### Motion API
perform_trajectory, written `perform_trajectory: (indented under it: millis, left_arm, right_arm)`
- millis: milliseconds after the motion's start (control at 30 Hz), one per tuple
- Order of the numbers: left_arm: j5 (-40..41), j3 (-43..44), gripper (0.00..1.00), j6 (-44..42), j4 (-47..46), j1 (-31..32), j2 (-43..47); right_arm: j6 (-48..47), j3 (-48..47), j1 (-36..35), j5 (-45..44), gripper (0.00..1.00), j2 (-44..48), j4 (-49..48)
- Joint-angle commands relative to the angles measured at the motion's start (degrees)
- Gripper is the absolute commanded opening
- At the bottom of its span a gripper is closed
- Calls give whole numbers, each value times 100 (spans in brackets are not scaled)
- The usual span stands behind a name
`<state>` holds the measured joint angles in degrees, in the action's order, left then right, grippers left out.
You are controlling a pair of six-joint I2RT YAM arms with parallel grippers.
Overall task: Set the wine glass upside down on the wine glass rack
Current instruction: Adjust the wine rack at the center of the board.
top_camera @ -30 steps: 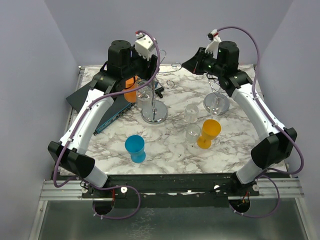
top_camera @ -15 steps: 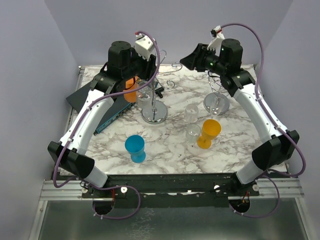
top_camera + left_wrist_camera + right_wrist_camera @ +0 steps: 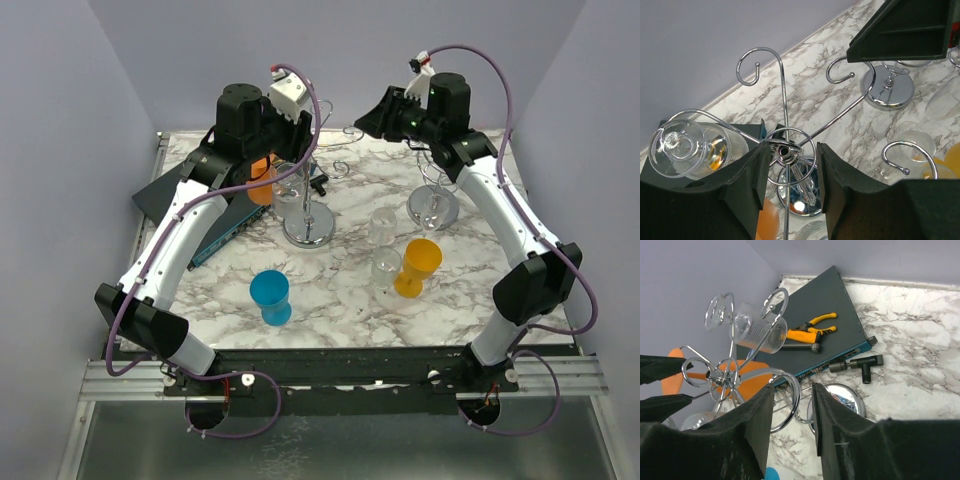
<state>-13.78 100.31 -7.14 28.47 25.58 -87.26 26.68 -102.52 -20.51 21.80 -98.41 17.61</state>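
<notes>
From above, the left gripper (image 3: 296,152) hangs over the top of the wine glass rack (image 3: 310,231), whose chrome foot stands on the marble tabletop (image 3: 330,300) towards the back left. The right gripper (image 3: 372,120) is raised to the right of the rack and points towards it, high above a second chrome stand (image 3: 432,207). Two clear glasses (image 3: 383,226) stand upright in the middle. An orange cup (image 3: 418,267) is just beside the nearer one, and a blue cup (image 3: 270,297) stands closer to the front.

In the left wrist view the fingers (image 3: 747,180) are spread, one on each side of the ring at the top of the rack's post. Whether they touch that ring cannot be told. The wine glass (image 3: 690,147) hangs on a curved arm of the rack, left of the post. Its foot is uppermost, its bowl hangs below, a little tilted, and it is clear of both fingers.

In the right wrist view the fingers (image 3: 757,425) are spread with the curled end of a rack arm between them. The rack shows at the left with the wine glass on one arm. Beyond it lies a dark board (image 3: 835,305) carrying yellow-handled pliers (image 3: 807,329). A black tool (image 3: 860,362) lies on the tabletop just beside the board's edge.
</notes>
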Motion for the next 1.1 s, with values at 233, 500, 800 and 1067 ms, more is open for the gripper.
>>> perform_trajectory:
  millis: [233, 500, 800, 1067]
  left_arm:
    - [95, -168, 47, -117, 88, 34, 92]
    - [130, -131, 47, -121, 87, 34, 47]
    - [122, -48, 46, -121, 88, 34, -32]
    - [121, 100, 46, -143, 89, 34, -173]
  right_arm:
    - [381, 607, 30, 521, 10, 461, -470]
    - [493, 1005, 28, 514, 0, 808, -709]
    - [694, 1651, -37, 380, 0, 1202, -975]
    - [843, 2178, -282, 94, 0, 1651, -1144]
